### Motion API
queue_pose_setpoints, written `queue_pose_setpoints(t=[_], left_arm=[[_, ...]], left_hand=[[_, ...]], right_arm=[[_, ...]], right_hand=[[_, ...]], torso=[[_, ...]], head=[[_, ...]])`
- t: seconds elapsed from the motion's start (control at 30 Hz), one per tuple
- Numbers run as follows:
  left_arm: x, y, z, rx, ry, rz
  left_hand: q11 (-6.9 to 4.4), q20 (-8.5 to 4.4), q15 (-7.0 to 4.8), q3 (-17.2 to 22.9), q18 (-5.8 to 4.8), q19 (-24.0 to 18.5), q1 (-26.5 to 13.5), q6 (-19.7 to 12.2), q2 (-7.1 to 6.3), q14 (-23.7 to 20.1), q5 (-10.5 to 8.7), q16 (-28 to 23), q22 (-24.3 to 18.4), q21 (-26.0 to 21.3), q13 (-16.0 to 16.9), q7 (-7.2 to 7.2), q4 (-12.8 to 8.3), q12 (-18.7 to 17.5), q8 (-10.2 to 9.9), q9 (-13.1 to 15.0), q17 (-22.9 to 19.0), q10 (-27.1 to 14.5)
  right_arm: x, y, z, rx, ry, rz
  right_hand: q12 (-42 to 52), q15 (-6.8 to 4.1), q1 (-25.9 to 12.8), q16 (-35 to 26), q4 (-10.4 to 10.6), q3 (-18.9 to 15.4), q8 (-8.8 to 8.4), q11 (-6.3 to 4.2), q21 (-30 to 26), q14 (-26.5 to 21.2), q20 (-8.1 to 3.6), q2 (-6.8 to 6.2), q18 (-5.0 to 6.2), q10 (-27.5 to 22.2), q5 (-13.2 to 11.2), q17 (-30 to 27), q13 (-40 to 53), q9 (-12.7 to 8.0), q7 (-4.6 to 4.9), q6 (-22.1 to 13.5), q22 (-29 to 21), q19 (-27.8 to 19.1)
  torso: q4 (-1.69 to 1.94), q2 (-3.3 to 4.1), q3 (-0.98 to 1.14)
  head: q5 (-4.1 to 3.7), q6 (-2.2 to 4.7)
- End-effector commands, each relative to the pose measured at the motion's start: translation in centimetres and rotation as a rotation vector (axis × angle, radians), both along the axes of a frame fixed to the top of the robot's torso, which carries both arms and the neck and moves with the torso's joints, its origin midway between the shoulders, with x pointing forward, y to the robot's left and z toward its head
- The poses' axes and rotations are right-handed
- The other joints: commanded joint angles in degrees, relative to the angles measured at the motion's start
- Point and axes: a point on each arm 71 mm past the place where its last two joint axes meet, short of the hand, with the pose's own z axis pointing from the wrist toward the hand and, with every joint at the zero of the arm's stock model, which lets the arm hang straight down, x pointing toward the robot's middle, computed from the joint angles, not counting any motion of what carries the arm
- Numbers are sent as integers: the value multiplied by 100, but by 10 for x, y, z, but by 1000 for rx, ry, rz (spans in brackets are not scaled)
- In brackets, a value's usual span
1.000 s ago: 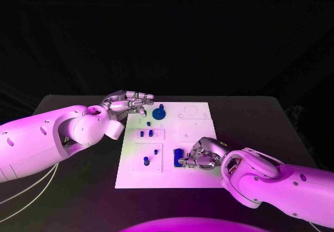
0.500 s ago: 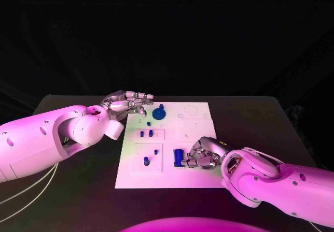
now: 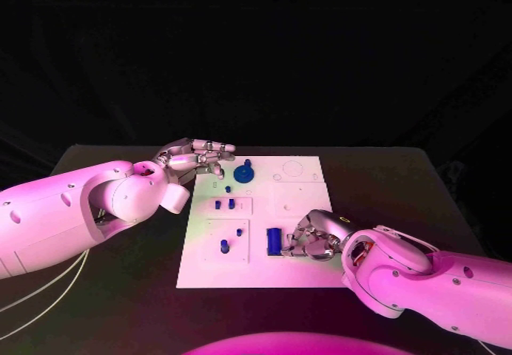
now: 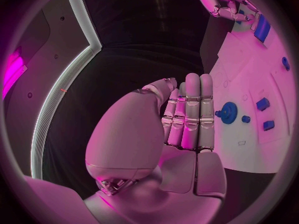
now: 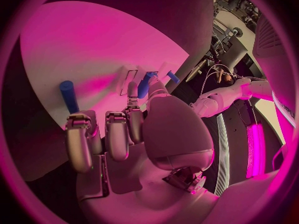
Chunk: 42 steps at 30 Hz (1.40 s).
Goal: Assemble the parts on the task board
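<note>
The white task board (image 3: 304, 194) lies mid-table. A long blue part (image 3: 274, 240) sits near the board's front, also seen as a blue part (image 5: 69, 95) just past my fingertips. My right hand (image 3: 311, 238) is beside it on its right, fingers curled down at the board, fingertips (image 5: 79, 126) close to the part, gripping nothing. A round blue part (image 3: 244, 174) with a peg stands at the back left. My left hand (image 3: 198, 158) hovers by the board's back left corner; its fingers (image 4: 188, 115) are straight and together, holding nothing.
Small blue pegs stand in the board's left plates: a pair (image 3: 224, 204), a single peg (image 3: 227, 189) and a lower peg (image 3: 225, 245). Pale round recesses (image 3: 292, 169) mark the back right of the board. Black table (image 3: 395, 185) surrounds the board.
My right hand has edged slightly to the right, and the long blue part beside it now stands straighter in its place. The left hand has not moved.
</note>
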Motion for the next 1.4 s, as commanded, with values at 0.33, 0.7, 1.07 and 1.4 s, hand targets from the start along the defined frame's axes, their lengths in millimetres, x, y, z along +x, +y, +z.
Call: queue_pose_setpoints(t=[0.33,0.7,1.07,1.4], left_arm=[[-1,-2,1,-8,-5,-16],[-1,-3,1,-10,-5,-20],[-2,-4,1,-11,-4,-23],[-2,-5,1,-10,0,-28]], left_hand=[[20,48,-11,-34,81,-5,-29,-43,9,-43,-18,-25,-5,-33,-9,15,-6,37,37,-6,-5,-39],[20,48,-11,-34,81,-5,-29,-43,9,-43,-18,-25,-5,-33,-9,15,-6,37,37,-6,-5,-39],[21,49,-9,-43,82,-5,-30,-49,10,-48,-18,-24,-11,-41,-11,15,-5,44,41,-8,-9,-46],[22,51,-8,-49,81,-5,-37,-50,13,-49,-18,-23,-14,-46,-11,16,1,48,44,-9,-11,-49]], right_arm=[[8,-48,29,36,-117,-24],[11,-89,25,-105,-158,-61],[8,-87,6,-143,-122,-64],[7,-77,-7,-153,-91,-47]], right_hand=[[-411,86,181,-86,18,29,-374,163,-155,446,41,62,4,-172,-12,765,80,-183,153,-335,1450,513],[-413,112,152,-56,60,-25,-465,186,-87,461,74,13,-11,-154,-76,825,87,-249,172,-264,1471,545],[-416,105,99,-58,128,-69,-474,169,-84,461,81,-6,-12,-141,-60,823,91,-267,145,-137,1472,547],[-428,83,160,-62,129,-51,-465,137,-93,460,70,16,-9,-137,-10,818,88,-270,104,-37,1469,542]], torso=[[-28,-14,-1],[-25,-6,6],[-9,-8,-5],[-1,-7,-6]], head=[[-114,57],[-274,50],[-281,30],[-282,23]])
